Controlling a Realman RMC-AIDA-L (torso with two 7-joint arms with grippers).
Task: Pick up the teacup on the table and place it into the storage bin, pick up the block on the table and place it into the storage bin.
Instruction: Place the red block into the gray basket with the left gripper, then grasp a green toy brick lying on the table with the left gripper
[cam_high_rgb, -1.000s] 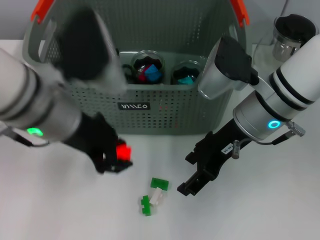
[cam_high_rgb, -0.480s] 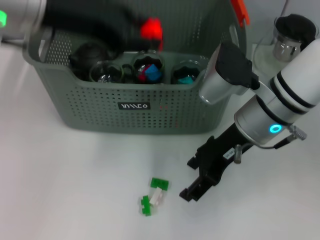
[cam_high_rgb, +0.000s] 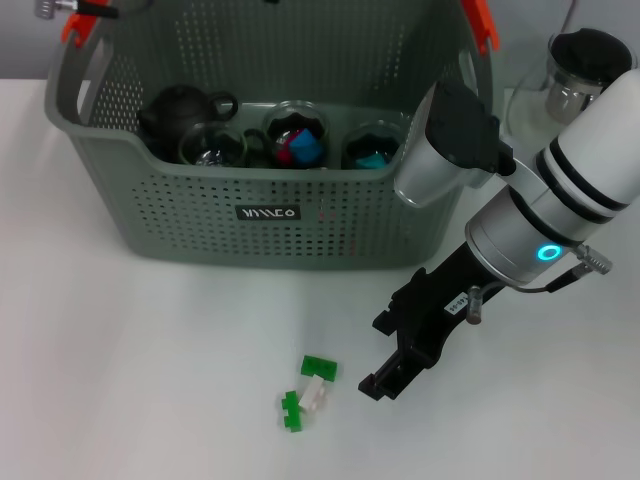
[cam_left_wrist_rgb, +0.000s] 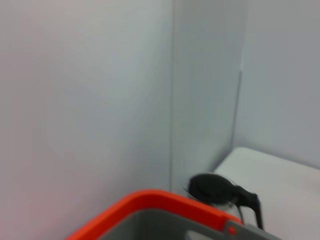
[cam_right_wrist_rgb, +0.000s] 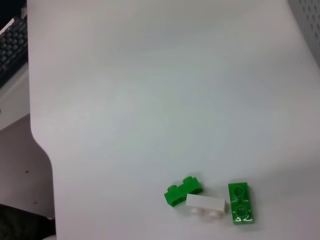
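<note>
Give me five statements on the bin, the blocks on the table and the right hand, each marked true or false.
1. The bin holds a black teapot. True.
2. Three blocks lie on the table in front of the bin. True.
3. The right hand grips a green block. False: it hangs beside the blocks, touching none.
4. All the table blocks are red. False: two are green, one white.
5. A glass pot with a black lid stands outside the bin. True.

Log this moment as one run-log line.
left gripper: out of view | right gripper: open, beside green and white blocks on table | storage bin: holds teapot, cups
</note>
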